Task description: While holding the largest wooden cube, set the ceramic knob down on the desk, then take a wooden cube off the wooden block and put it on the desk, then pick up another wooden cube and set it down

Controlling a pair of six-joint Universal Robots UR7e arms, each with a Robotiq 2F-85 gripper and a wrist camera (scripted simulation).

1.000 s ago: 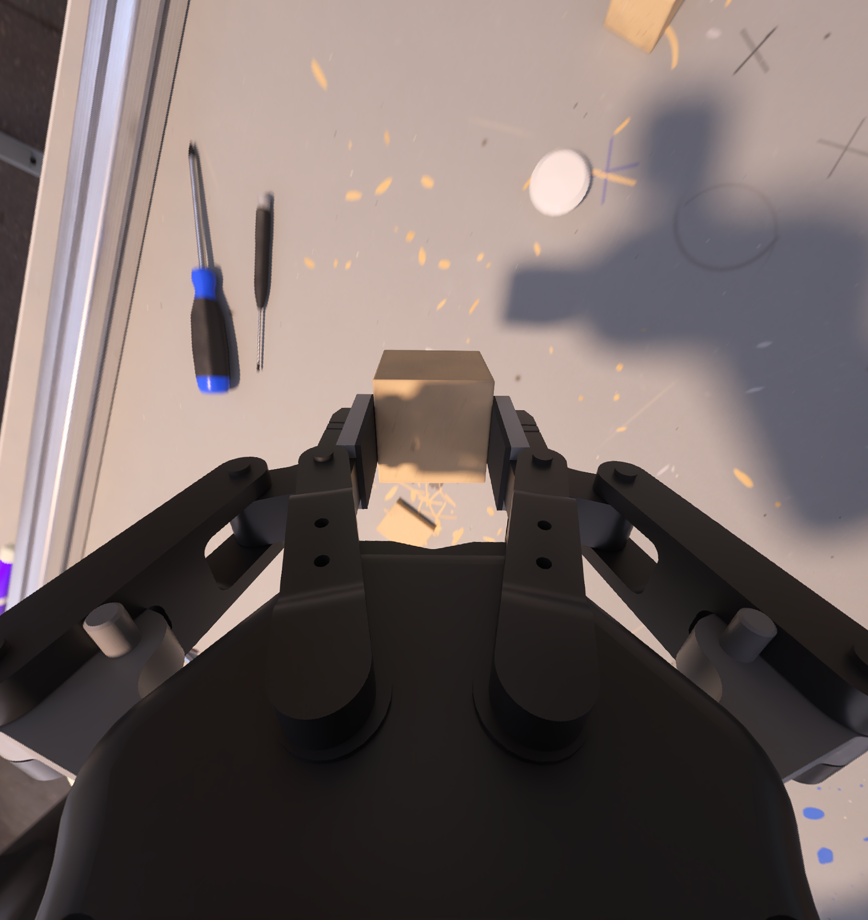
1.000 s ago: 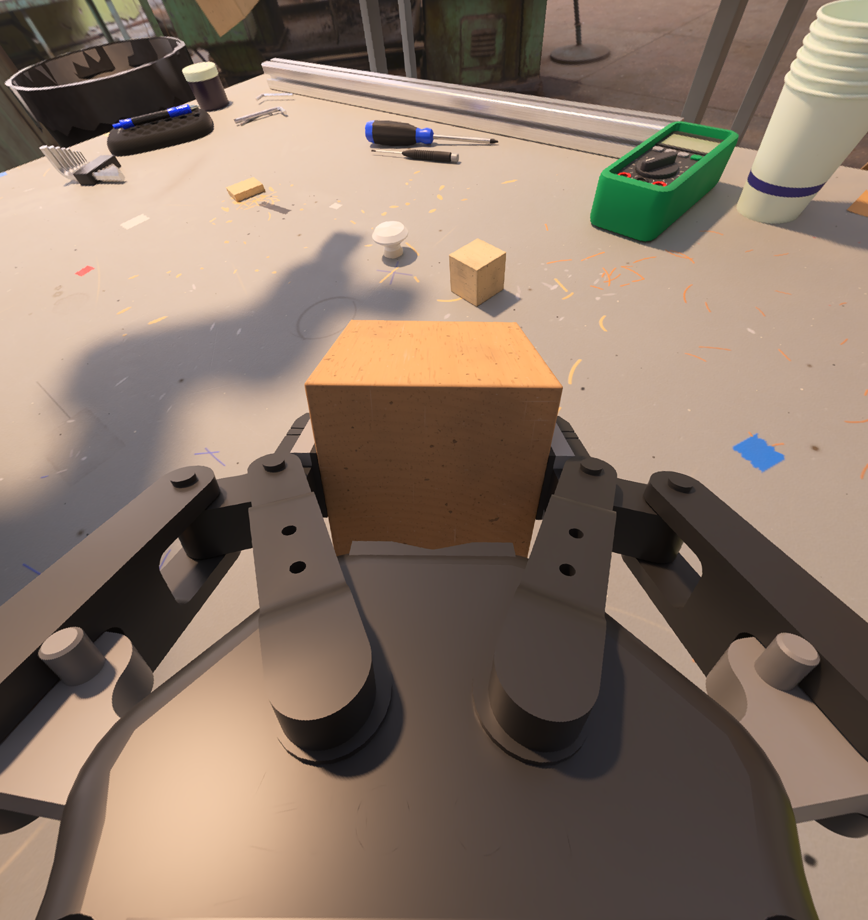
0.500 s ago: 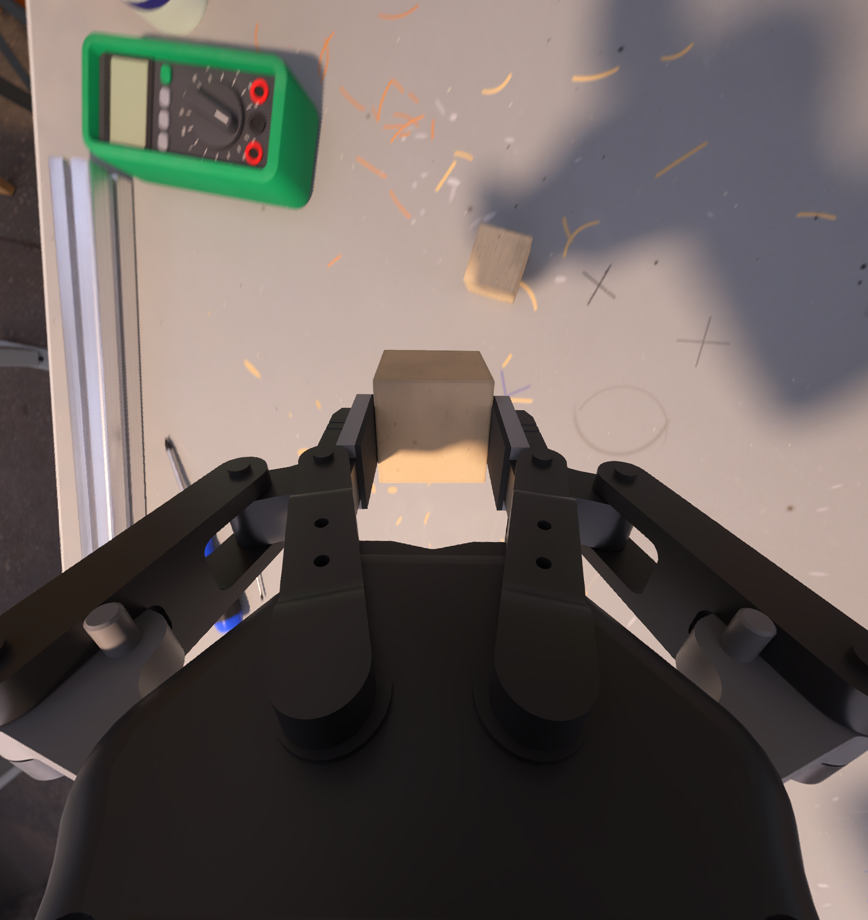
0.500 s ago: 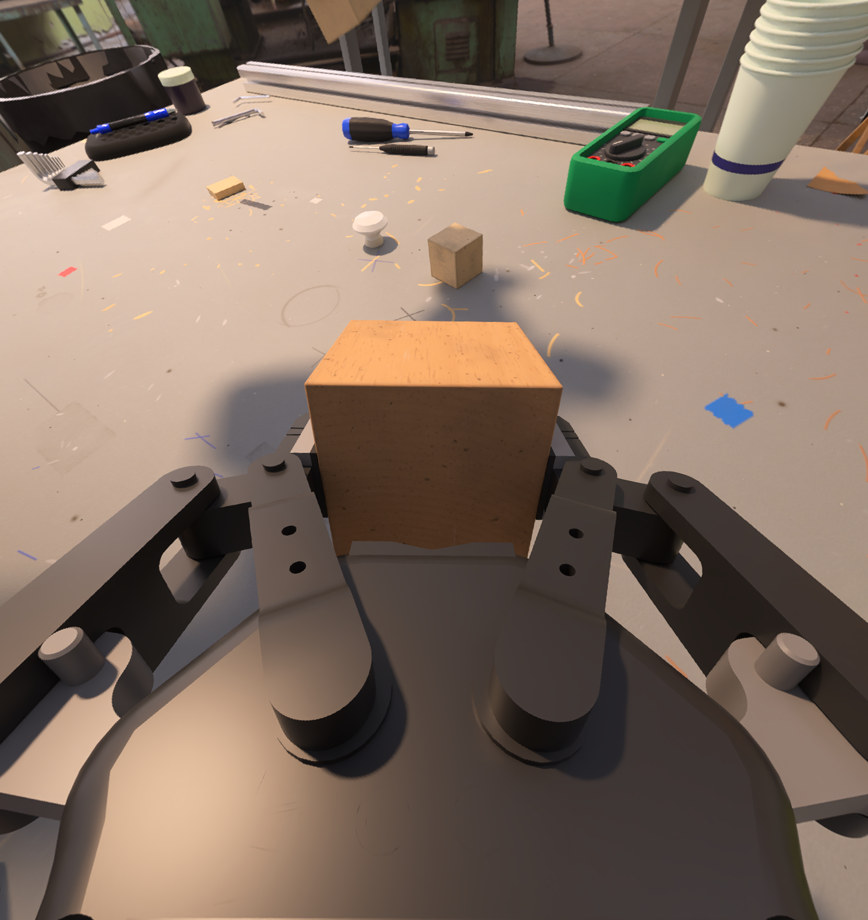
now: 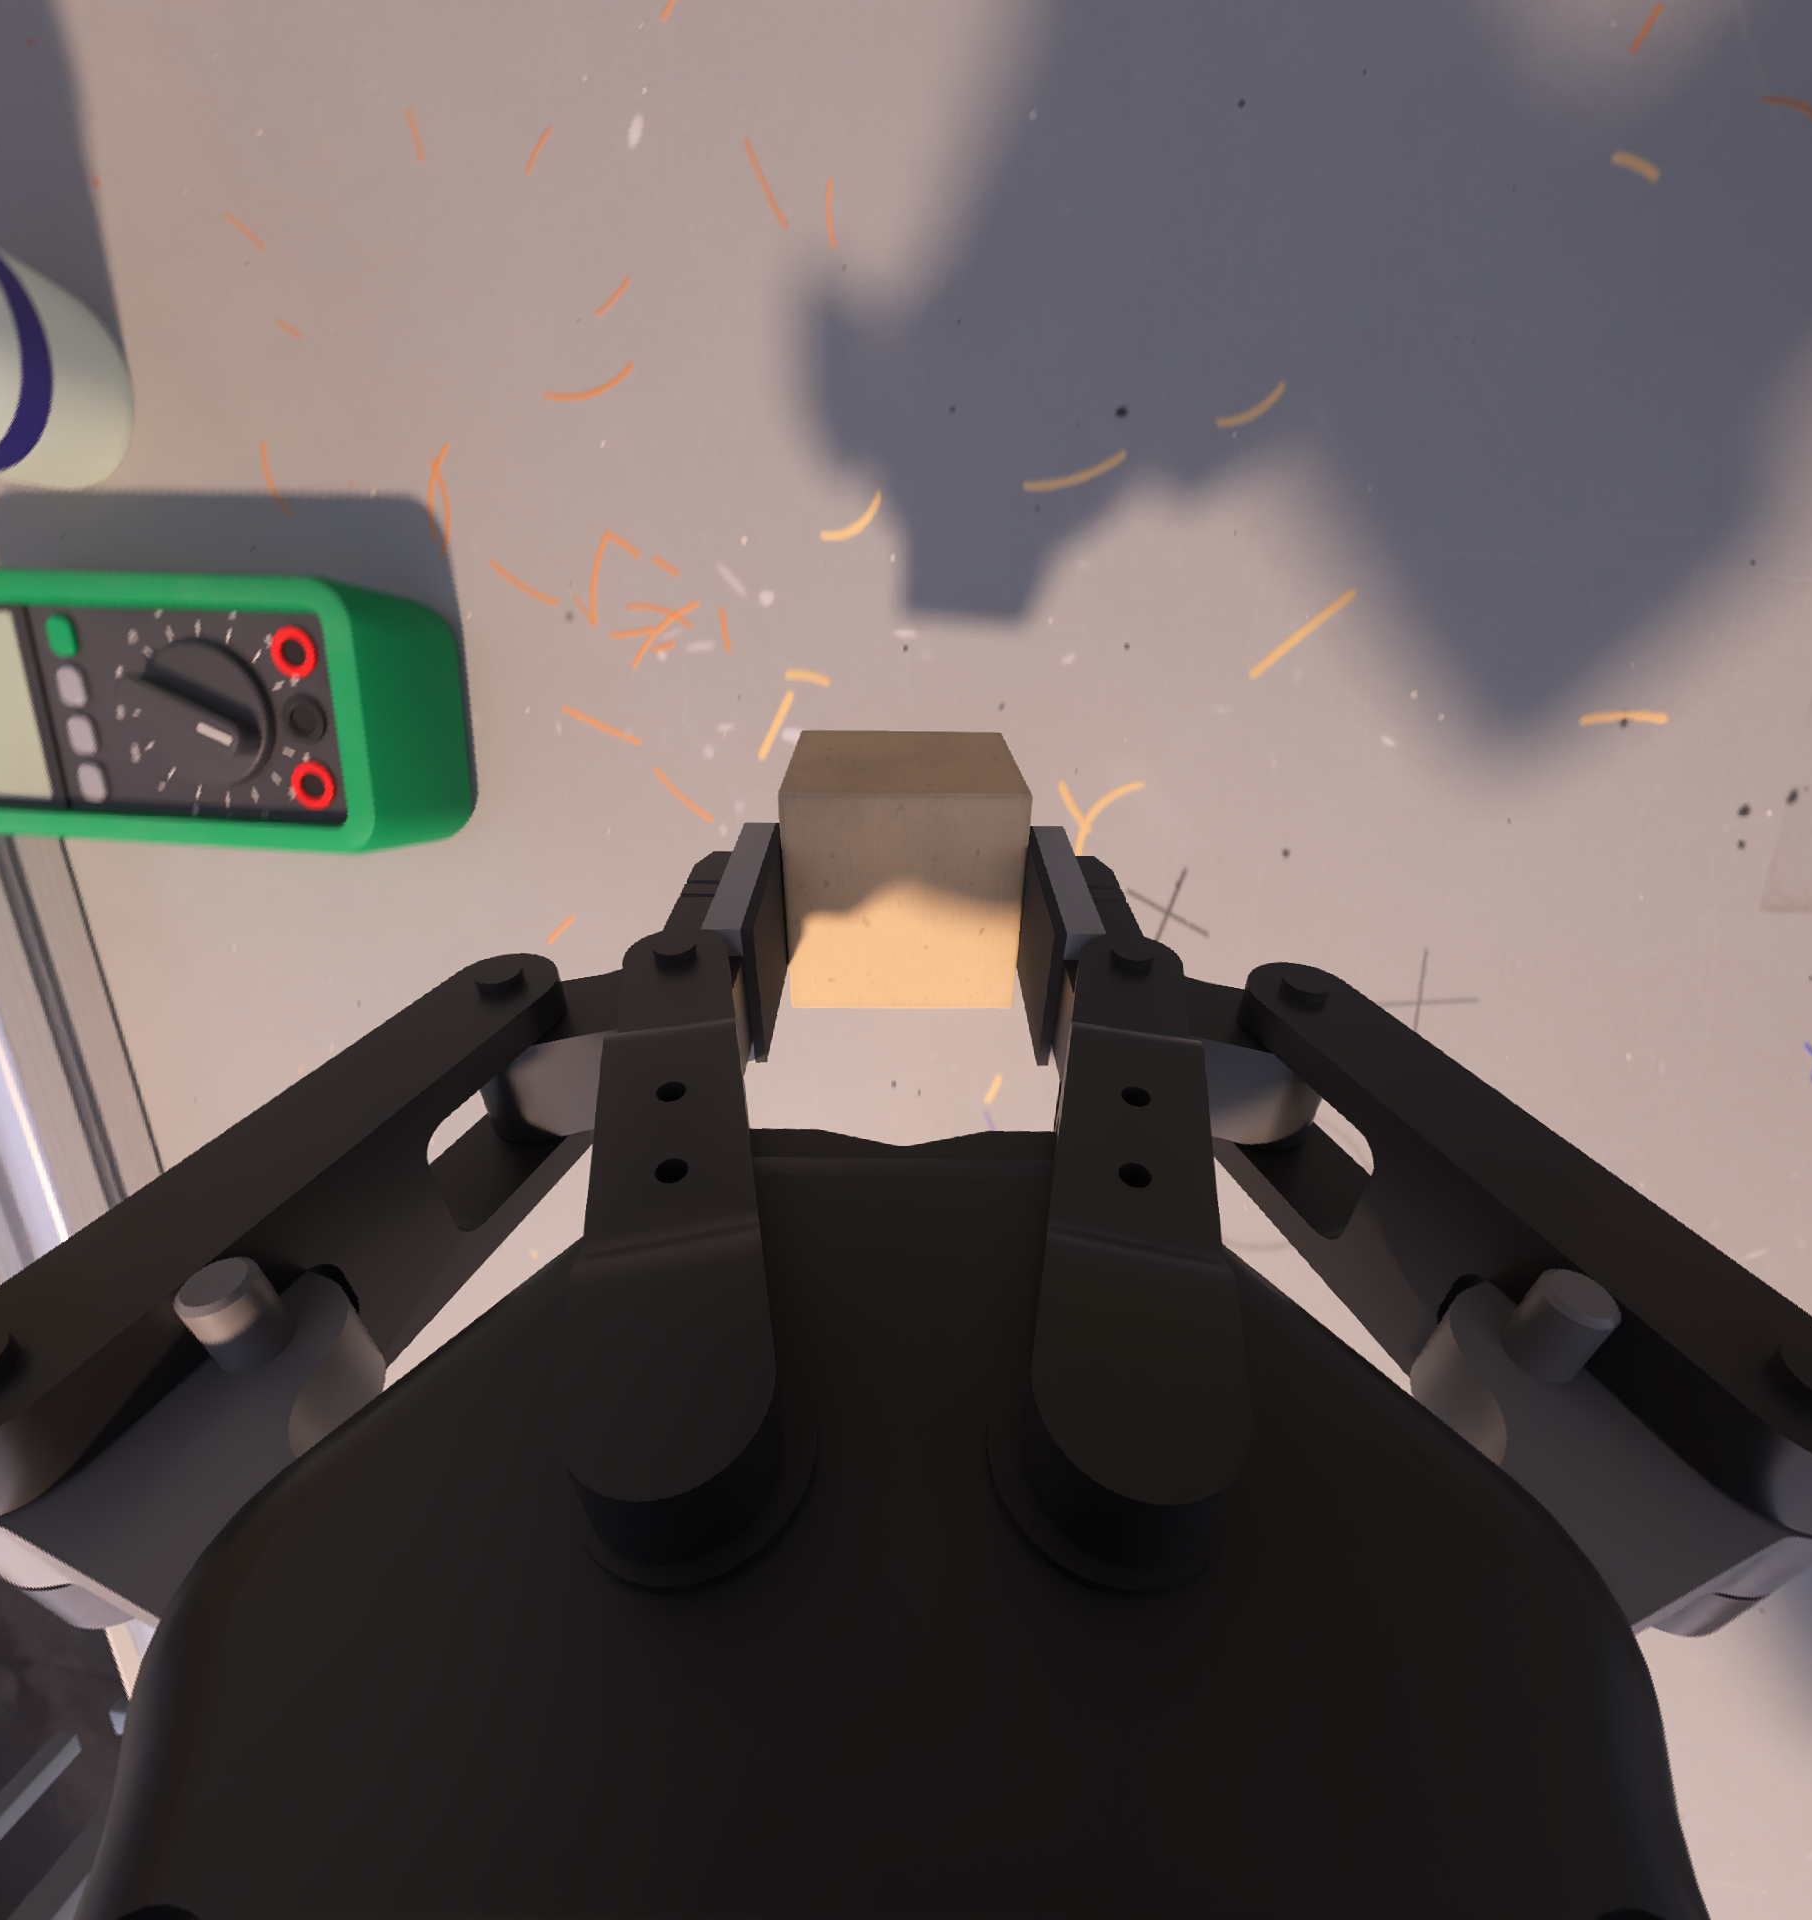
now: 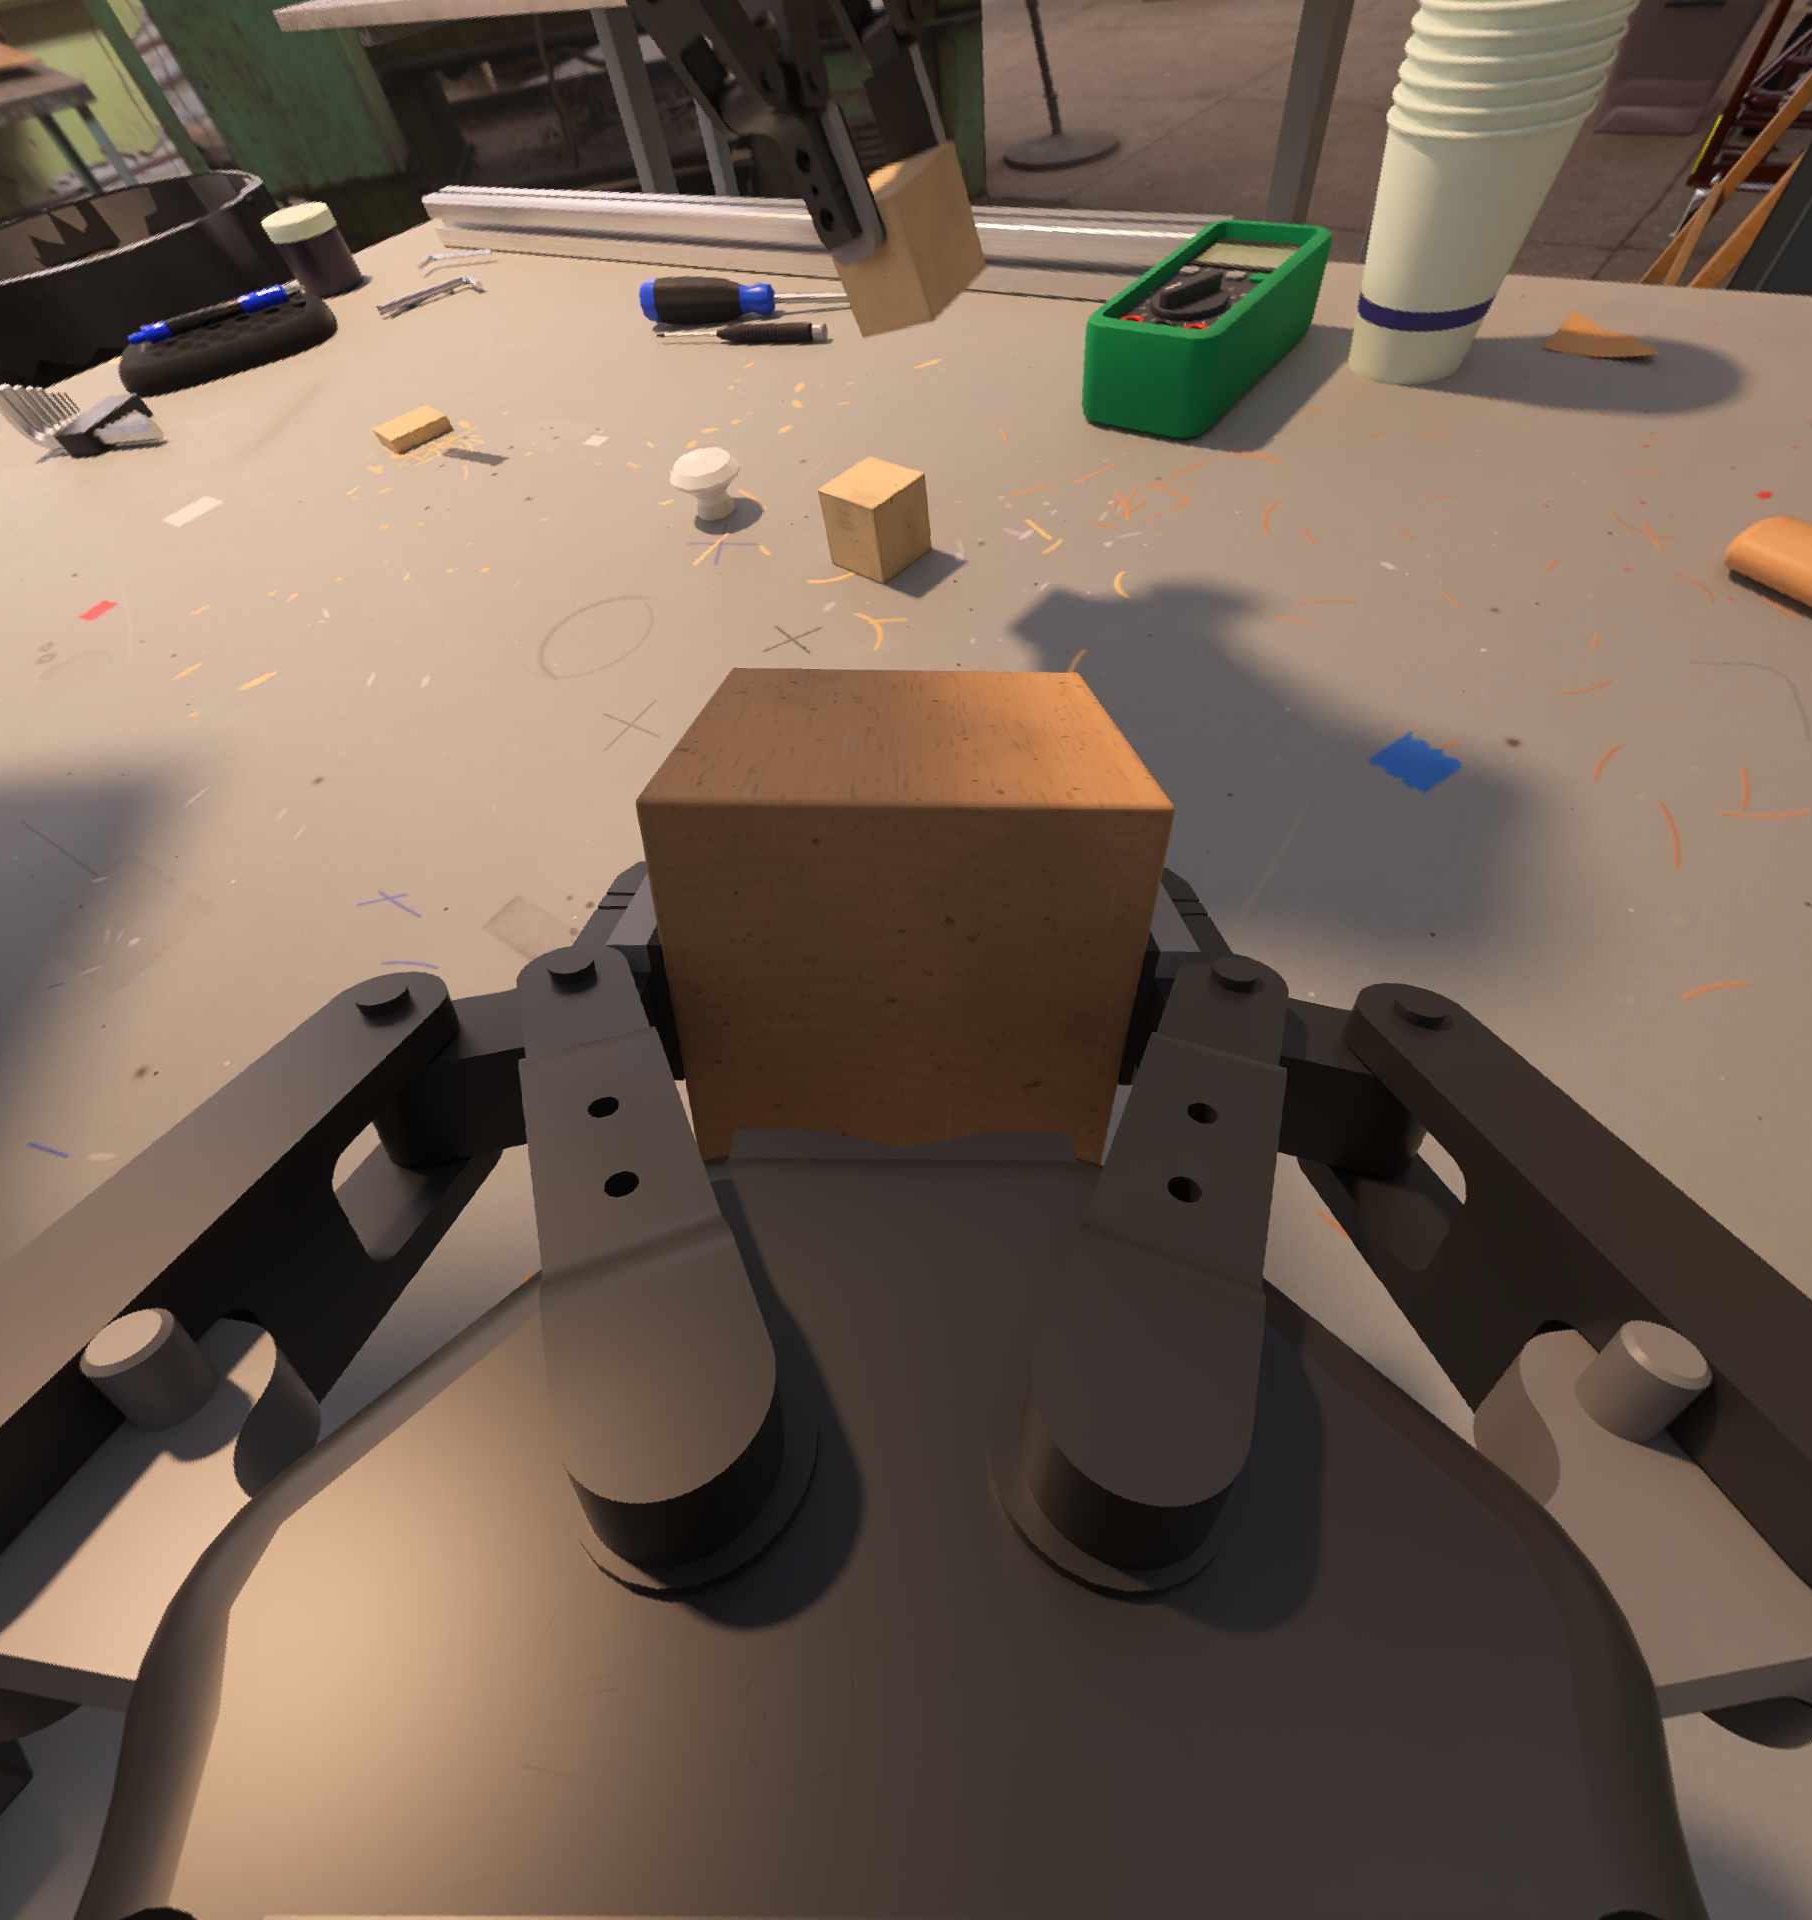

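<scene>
- Desk (image 6: 1297, 644) littered with shavings; ceramic knob (image 6: 706, 480) and small cube (image 6: 874, 516) rest well ahead of right gripper (image 6: 902, 935).
- Right gripper clamped on largest cube (image 6: 902, 904).
- Left gripper (image 5: 902, 904) clamped on pale cube (image 5: 902, 873), above desk.

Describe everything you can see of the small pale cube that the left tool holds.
The small pale cube is light, plain wood with sharp edges. The left tool clamps it by two opposite sides, high above the desk, slightly tilted in the right wrist view. Only the fingers touch it. Half is sunlit, half shaded.
</scene>
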